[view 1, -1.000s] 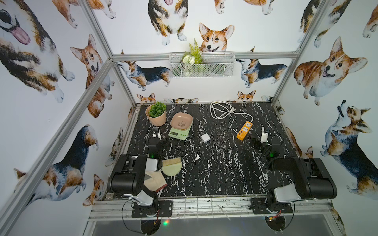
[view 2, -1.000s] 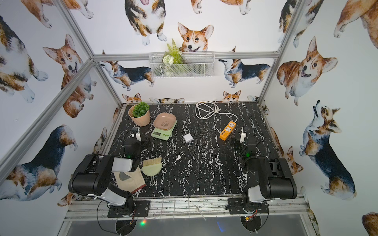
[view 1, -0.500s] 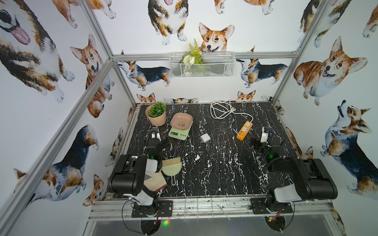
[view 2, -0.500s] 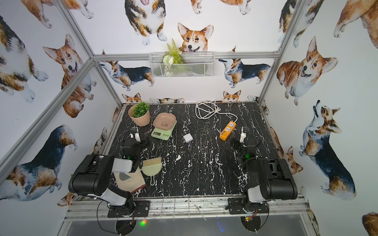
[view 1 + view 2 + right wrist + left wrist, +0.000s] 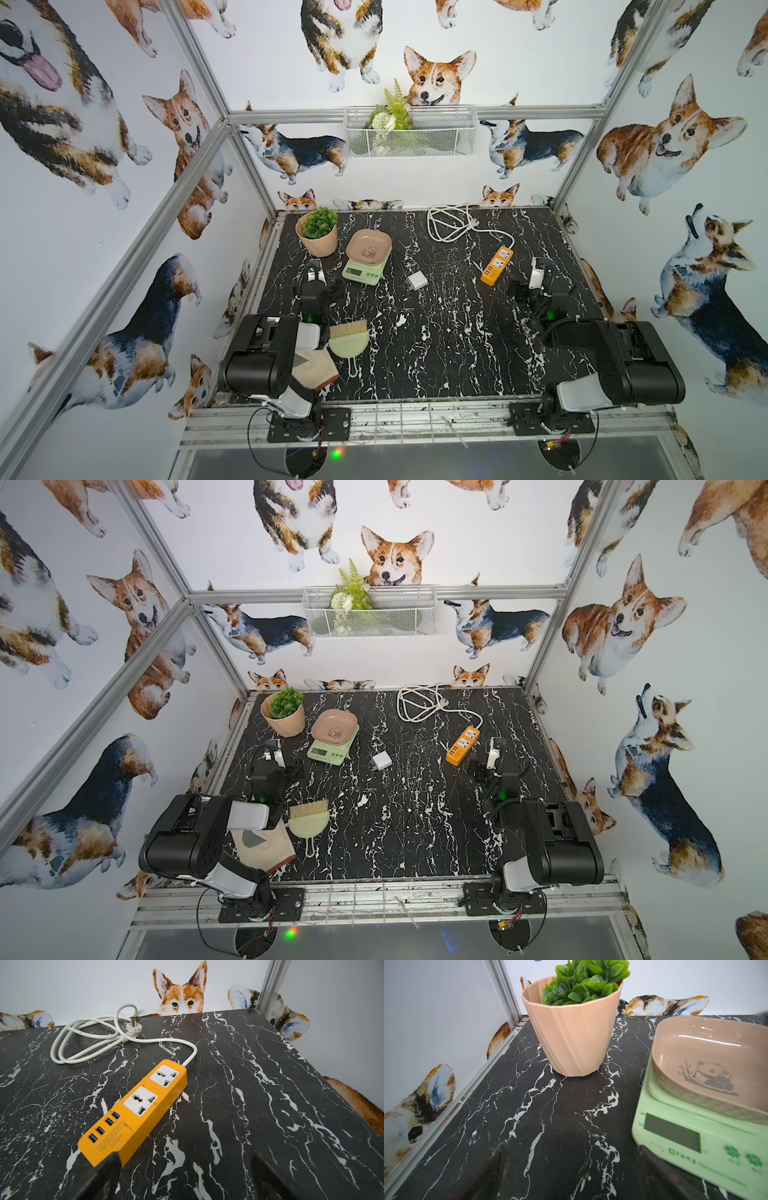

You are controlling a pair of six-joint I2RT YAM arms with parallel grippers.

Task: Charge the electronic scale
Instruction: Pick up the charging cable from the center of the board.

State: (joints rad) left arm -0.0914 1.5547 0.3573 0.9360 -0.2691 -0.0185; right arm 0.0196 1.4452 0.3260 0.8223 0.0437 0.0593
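Much tabletop (image 5: 449,345) separates electronic scale (image 5: 362,272), power strip (image 5: 496,266).

Black marble table (image 5: 457,353): potted plant (image 5: 318,232), electronic scale (image 5: 368,259) far left; cube charger (image 5: 417,281) centre; orange power strip (image 5: 496,266) right; brush (image 5: 349,338) near-left.

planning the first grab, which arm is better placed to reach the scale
Left. The left claw sits open beside the electronic scale; the right claw is across the table, by the orange power strip.

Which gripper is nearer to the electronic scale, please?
Left. The left gripper is just beside the electronic scale, not touching it; the right gripper is far off, beyond the orange power strip.
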